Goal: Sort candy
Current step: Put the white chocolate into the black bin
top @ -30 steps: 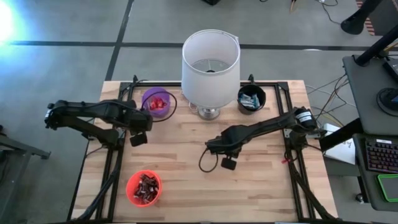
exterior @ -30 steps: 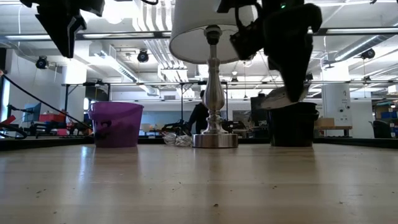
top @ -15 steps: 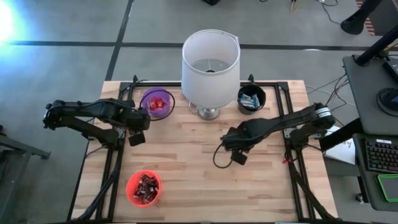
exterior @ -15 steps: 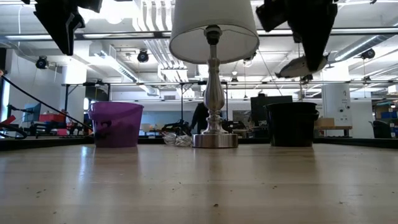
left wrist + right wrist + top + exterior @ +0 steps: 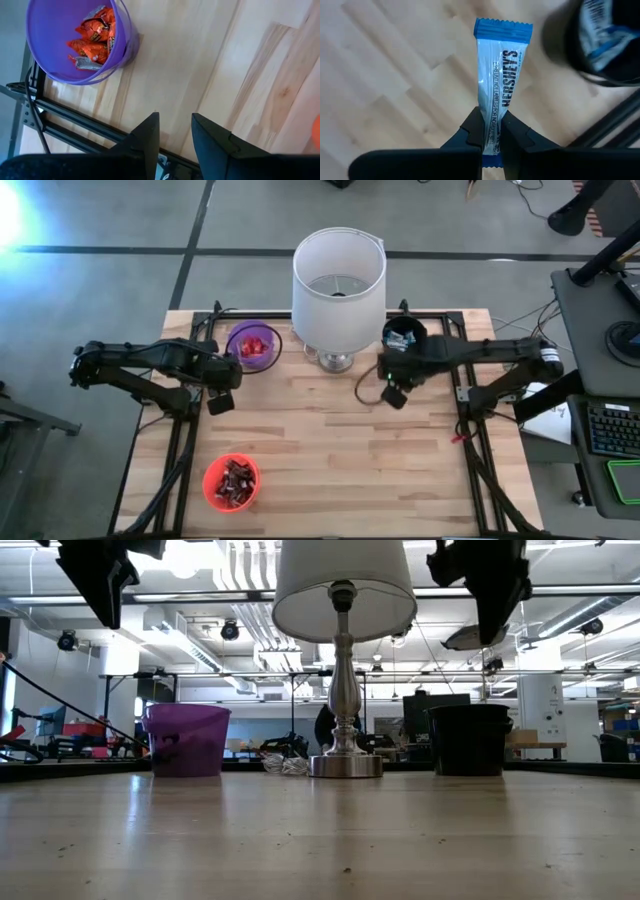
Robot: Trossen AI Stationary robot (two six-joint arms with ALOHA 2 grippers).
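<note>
Right gripper (image 5: pixel 491 131) is pinched tight on a blue-and-white candy (image 5: pixel 499 95), holding it by one end so the bar sticks straight out past the fingertips. In the high view that gripper (image 5: pixel 396 393) hangs above the table just at 7 o'clock of the black cup (image 5: pixel 405 338), which already holds the same blue-and-white wrappers. That looks like the reason for the carry: like goes with like, and a short move toward 1 o'clock would put it over the rim. Left gripper (image 5: pixel 175 131) waits at 8 o'clock of the purple cup (image 5: pixel 75 40), fingers partly apart with nothing between them. Red candies sit in that cup. The red cup (image 5: pixel 231 481), at 7 o'clock on the table, holds a pile of brown candies.
</note>
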